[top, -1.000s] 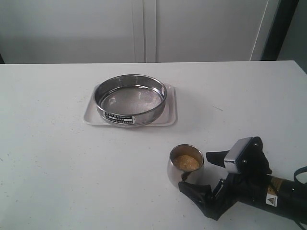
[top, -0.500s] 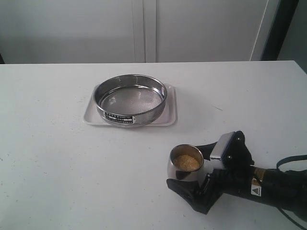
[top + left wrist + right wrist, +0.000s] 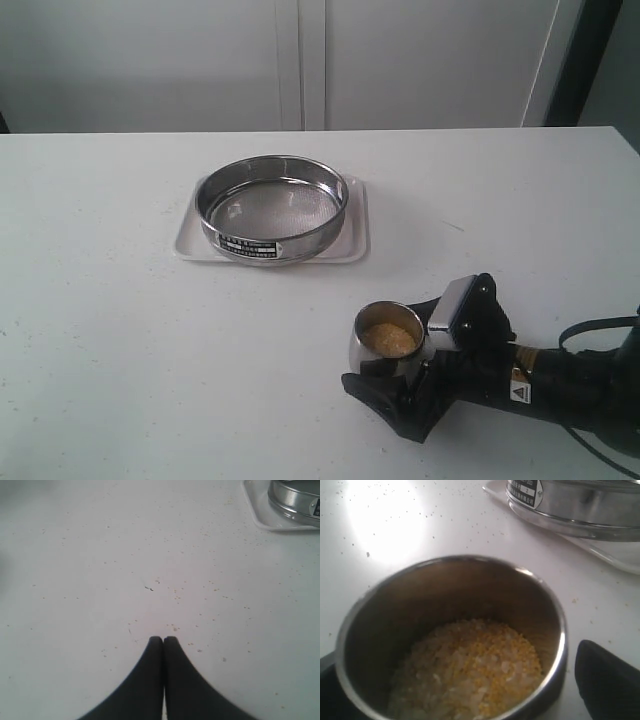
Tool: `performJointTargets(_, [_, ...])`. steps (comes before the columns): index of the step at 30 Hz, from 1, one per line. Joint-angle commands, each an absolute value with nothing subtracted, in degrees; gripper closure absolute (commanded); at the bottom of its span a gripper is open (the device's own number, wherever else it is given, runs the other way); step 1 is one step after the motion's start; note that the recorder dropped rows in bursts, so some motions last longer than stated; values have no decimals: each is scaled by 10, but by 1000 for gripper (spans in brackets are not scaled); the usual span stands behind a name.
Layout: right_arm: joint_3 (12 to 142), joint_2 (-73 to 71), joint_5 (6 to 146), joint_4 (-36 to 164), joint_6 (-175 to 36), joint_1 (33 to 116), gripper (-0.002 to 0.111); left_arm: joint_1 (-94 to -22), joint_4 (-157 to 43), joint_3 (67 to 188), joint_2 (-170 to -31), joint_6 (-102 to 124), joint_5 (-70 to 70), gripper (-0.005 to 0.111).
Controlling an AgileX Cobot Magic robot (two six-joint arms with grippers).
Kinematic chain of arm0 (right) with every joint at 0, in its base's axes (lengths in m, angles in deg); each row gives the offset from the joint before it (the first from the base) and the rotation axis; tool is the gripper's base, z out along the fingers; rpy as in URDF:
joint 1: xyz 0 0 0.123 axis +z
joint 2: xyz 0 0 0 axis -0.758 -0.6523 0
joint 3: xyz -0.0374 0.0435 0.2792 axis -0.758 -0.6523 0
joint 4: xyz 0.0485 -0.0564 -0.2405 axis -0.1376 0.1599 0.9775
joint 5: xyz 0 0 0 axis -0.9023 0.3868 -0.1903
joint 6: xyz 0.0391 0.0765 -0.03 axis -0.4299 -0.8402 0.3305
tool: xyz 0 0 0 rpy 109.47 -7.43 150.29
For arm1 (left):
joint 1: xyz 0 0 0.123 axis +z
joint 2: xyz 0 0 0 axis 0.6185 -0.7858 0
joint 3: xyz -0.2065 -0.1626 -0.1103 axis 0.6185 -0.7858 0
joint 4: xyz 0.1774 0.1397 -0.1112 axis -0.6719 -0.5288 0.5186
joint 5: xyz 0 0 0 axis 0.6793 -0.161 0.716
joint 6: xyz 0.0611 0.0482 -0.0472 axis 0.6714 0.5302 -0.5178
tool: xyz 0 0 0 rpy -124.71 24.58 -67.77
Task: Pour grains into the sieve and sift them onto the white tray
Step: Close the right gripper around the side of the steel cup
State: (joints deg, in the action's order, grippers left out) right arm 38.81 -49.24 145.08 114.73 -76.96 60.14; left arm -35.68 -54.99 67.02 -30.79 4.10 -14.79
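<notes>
A small steel cup [image 3: 362, 352] holding the yellow and whitish grains [image 3: 388, 339] stands on the table near the front right. My right gripper [image 3: 388, 346] is open, with one black jaw on each side of the cup. In the right wrist view the grains [image 3: 470, 665] fill the bottom of the cup [image 3: 445, 587], and a gap shows between its wall and one finger [image 3: 612, 685]. The sieve [image 3: 300, 240] sits empty on the white tray [image 3: 356, 236] further back. My left gripper [image 3: 163, 640] is shut, empty, above bare table.
Fine specks lie scattered on the white table [image 3: 100, 555]. The left wrist view catches a corner of the tray [image 3: 261, 519] and the sieve wall [image 3: 295, 499]. The right wrist view shows the sieve [image 3: 580, 505] and tray edge [image 3: 615, 556] beyond the cup.
My right gripper has slid left toward the cup, and its open jaws now straddle it. The cup, sieve and tray have stayed put.
</notes>
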Motion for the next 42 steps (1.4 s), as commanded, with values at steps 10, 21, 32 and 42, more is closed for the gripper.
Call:
performJointTargets(10, [402,-496,1456,1161,-773,602,10,-356,-546,668,-305,41,-147,107])
performJointTargets(21, [404,-496,1456,1161,-773,602,21,-356,-546,668,-305,41,-147,107])
performJointTargets(32, [404,-496,1456,1161,-773,602,94,-356,-546,668,-305,41,-147,107])
performJointTargets(42, [404,-496,1456,1159,-798,602,108,-356,-546,668,-305,41,-147,107])
